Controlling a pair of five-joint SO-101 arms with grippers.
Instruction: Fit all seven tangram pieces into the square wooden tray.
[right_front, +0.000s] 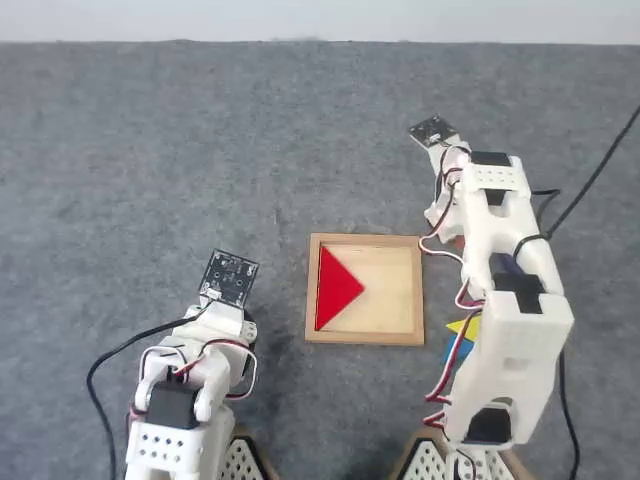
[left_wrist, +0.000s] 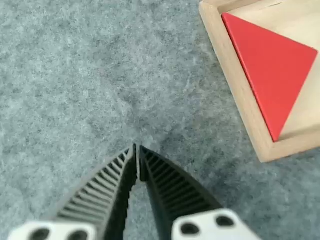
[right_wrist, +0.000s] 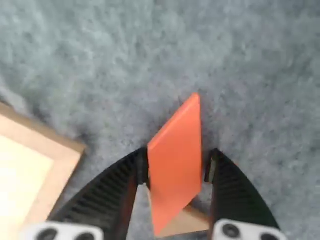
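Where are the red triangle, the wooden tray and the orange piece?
red triangle (right_front: 335, 287), high view, its middle.
wooden tray (right_front: 362, 339), high view, its near rim.
orange piece (right_wrist: 175, 150), right wrist view, its flat face.

Both arms are white plastic with black servo blocks. The left arm (right_front: 190, 400) and the right arm (right_front: 505, 300) carry thin red, white and black wires (right_front: 462, 296) (looped loose at the joints); a thicker black cable (right_front: 597, 168) trails off the right one. Each wrist bears a small dark circuit board (right_front: 231, 277). The fingers (left_wrist: 170, 185) are black and ribbed, on white mounts (left_wrist: 202, 227) with dark screw holes.
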